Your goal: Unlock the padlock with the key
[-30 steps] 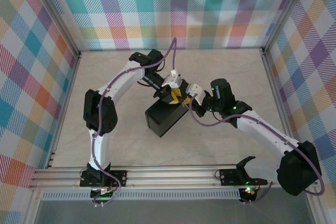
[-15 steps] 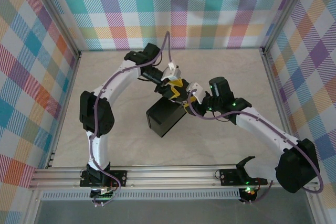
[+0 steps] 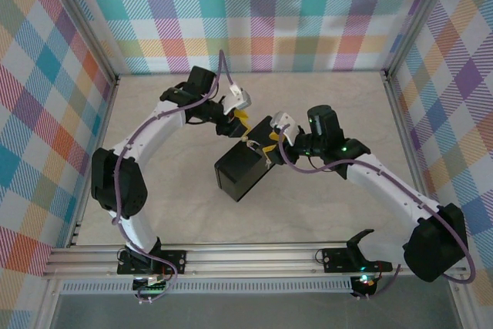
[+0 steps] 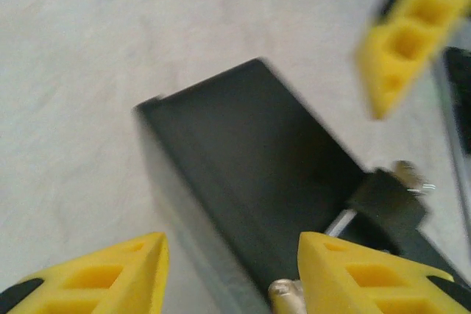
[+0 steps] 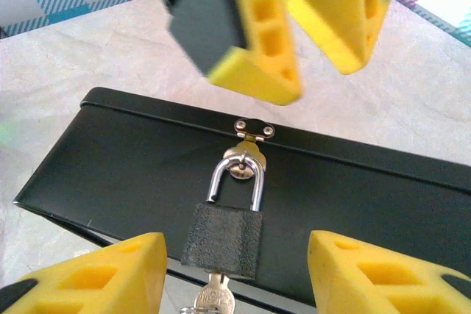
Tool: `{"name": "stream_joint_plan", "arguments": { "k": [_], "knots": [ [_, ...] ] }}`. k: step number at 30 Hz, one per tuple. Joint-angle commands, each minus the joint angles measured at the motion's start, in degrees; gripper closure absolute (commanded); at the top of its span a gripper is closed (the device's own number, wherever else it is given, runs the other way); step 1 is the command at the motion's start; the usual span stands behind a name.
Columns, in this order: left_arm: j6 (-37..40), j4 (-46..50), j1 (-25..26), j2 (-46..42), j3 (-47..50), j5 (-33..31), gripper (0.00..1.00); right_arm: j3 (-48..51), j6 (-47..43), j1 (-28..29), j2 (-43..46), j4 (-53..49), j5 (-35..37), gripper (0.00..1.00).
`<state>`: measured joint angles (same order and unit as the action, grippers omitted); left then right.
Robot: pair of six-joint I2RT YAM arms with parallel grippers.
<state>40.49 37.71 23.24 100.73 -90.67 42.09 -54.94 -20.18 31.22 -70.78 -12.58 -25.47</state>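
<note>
On the pale marbled table (image 3: 323, 213) between the checked walls (image 3: 308, 13), you are looking at a black box (image 3: 243, 171) lying near the middle. The padlock (image 5: 223, 237) is hanging from the hasp (image 5: 252, 131) on the box's edge, and the key (image 5: 213, 301) is sticking out of the padlock's lower end. Your right gripper (image 5: 232, 251) is hovering released, its yellow fingers (image 5: 118, 262) spreading either side of the padlock without touching it, while your left gripper (image 4: 232, 251) is hanging open and empty just beyond the hasp.

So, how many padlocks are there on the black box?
1. The padlock hangs from the hasp on the black box, with a key in its bottom. Other faces of the box are hidden.
</note>
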Motion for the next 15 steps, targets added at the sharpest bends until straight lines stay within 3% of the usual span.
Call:
{"name": "stream_joint_plan", "arguments": {
  "k": [1,7,15],
  "knots": [
    [-18.8,-6.6,0.1,-4.8,2.2,-15.7,0.53,-3.9,-5.3,0.5,-2.6,-2.2,-2.4,0.45],
    [-25.9,-9.2,0.5,-12.0,9.6,-21.1,0.53,-5.3,-7.0,0.5,-6.5,-3.9,-4.0,0.45],
    [-27.4,-1.1,3.0,-14.7,12.4,-25.9,0.52,-5.0,-6.1,0.9,-7.7,-4.9,-6.0,0.44]
  ]
}}
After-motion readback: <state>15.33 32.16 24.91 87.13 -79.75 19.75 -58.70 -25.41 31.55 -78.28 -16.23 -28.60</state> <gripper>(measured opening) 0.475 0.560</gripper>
